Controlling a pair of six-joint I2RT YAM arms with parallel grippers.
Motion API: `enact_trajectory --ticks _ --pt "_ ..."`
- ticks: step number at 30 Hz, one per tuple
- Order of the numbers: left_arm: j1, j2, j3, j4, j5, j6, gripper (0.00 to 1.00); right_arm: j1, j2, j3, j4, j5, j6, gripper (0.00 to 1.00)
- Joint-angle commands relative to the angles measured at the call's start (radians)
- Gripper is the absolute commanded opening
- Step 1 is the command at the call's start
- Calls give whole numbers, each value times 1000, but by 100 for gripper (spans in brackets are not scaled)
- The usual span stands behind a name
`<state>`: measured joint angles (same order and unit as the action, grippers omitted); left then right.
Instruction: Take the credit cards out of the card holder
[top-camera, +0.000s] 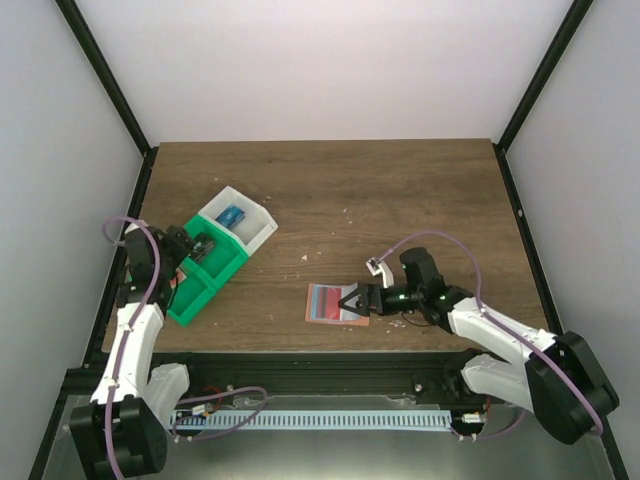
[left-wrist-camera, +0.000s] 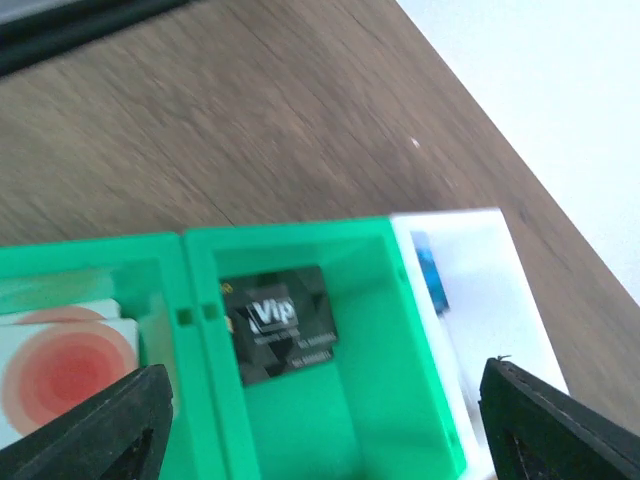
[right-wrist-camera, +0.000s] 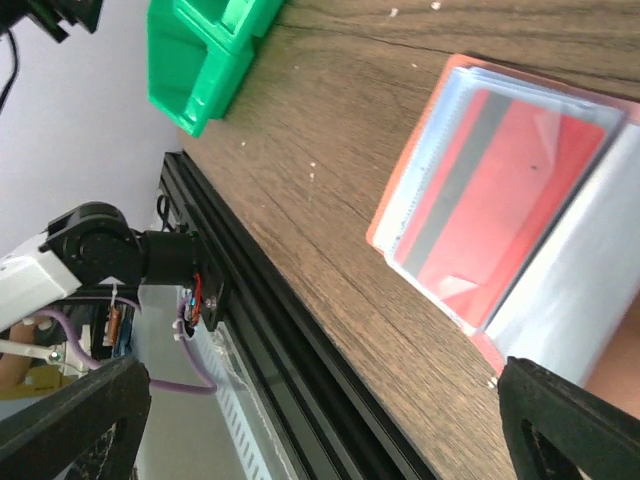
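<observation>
The card holder (top-camera: 328, 303) lies open on the table near the front edge, light blue with salmon edging. In the right wrist view the card holder (right-wrist-camera: 420, 200) shows a red card with a dark stripe (right-wrist-camera: 500, 190) inside a clear sleeve. My right gripper (top-camera: 353, 300) is open and low over the holder's right half, holding nothing; its fingertips (right-wrist-camera: 575, 425) are spread wide. My left gripper (top-camera: 203, 248) is open and empty above the green tray (left-wrist-camera: 380, 400). A dark VIP card (left-wrist-camera: 278, 322) and a red and white card (left-wrist-camera: 62, 362) lie in that tray. A blue card (left-wrist-camera: 430, 275) lies in the white tray (left-wrist-camera: 500, 300).
The green tray (top-camera: 205, 272) and the white tray (top-camera: 250, 222) stand together at the left of the table. The table's front edge and a black rail (right-wrist-camera: 270, 330) run just beside the card holder. Black frame posts stand at the back corners.
</observation>
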<state>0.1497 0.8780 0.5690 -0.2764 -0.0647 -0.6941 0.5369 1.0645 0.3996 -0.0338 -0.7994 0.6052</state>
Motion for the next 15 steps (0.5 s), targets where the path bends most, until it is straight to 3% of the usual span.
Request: enact_trajectory --ticks 1,4,6,11,15 --pt "-11 -22 22 -25 222 52 87 -5 31 43 -26 30 19 94" --pt "-45 -39 12 -10 315 55 89 -5 52 53 -24 28 24 86" --pt "-73 -47 -11 45 420 35 84 -5 59 60 -14 27 41 80" --pt "-165 -31 -62 194 653 -46 73 -2 90 96 -34 47 65 53" --pt "-271 9 -56 258 729 -73 71 12 112 109 -38 77 94 42"
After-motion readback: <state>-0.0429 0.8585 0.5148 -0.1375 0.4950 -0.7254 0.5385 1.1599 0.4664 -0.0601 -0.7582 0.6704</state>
